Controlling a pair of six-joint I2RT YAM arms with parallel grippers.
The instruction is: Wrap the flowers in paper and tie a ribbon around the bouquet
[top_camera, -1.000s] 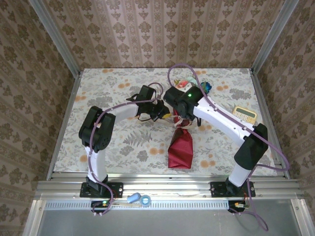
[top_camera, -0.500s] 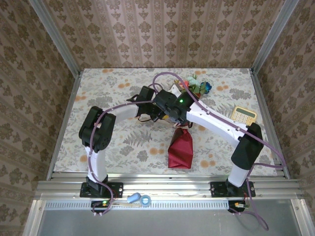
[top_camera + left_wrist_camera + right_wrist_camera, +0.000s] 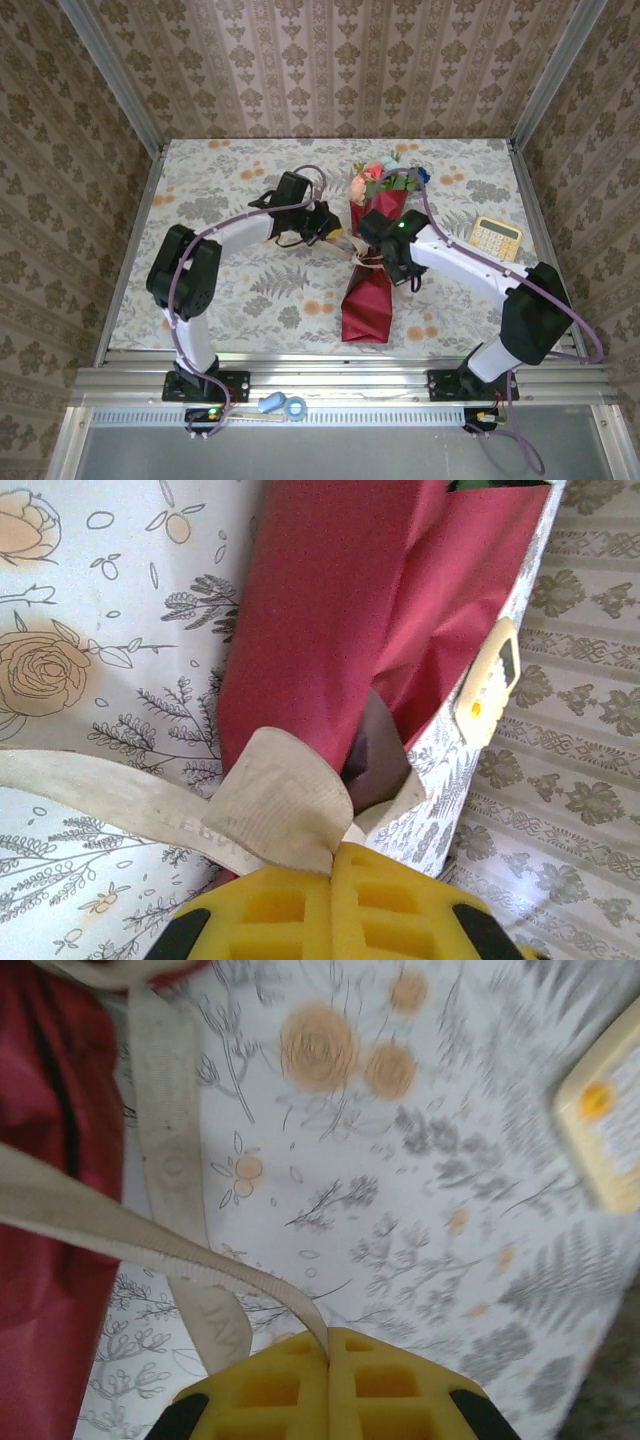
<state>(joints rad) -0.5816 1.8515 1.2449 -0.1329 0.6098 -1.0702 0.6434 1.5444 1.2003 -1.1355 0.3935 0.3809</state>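
The bouquet (image 3: 368,300) lies mid-table as a crimson paper (image 3: 320,610) cone, with the flowers (image 3: 382,180) at its far end. The cream ribbon (image 3: 366,261) crosses the cone's waist. Just left of the cone, my left gripper (image 3: 335,236) is shut on a folded loop of the ribbon (image 3: 280,800) between its yellow pads (image 3: 270,910). On the cone's right side, my right gripper (image 3: 405,275) is shut on another strand of the ribbon (image 3: 150,1240), which runs taut from its jaws (image 3: 328,1345) back to the red paper (image 3: 40,1210).
A yellow calculator (image 3: 497,234) lies on the tablecloth just beyond the right arm. A blue roll and a small blue object (image 3: 283,405) rest on the front rail. Patterned walls close in the table on three sides.
The right arm has swung off the bouquet's top toward the near side, pulling its ribbon strand and uncovering the flowers. The left gripper has barely moved.
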